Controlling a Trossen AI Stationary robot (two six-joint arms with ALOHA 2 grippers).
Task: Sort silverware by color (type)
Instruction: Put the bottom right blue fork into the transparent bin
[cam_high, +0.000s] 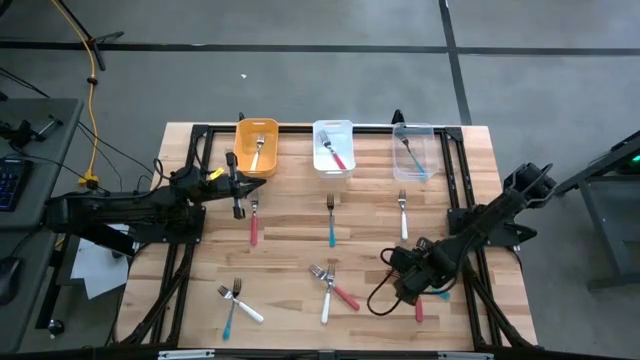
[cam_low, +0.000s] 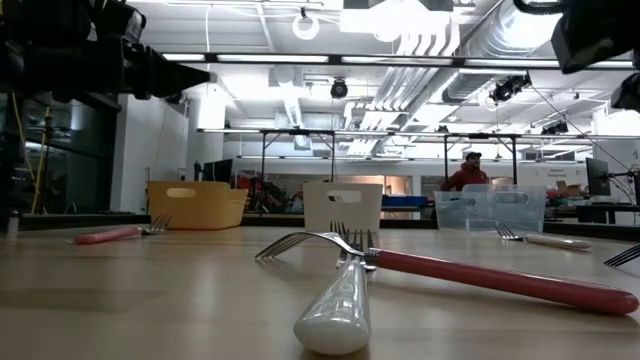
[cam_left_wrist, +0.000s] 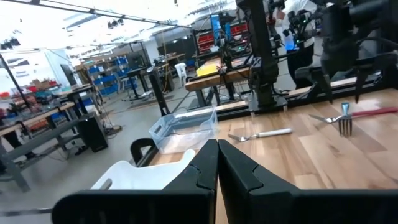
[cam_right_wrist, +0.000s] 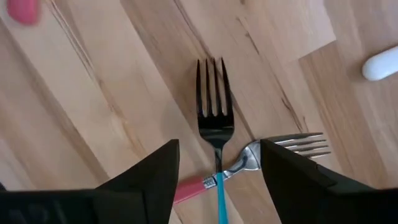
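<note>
Over the wooden bench's near right corner, the right end effector hangs wide above crossed teal-handled fork and pink-handled fork; the left end effector, pinched closed, waits near the orange bin.

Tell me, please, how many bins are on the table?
3, in a row along the far edge: the orange bin on the left, the white bin in the middle, the clear bin on the right. None seems hidden.

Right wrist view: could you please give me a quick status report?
Right end effector open above teal fork. Red fork crosses it. Left end effector shut, idle.
</note>
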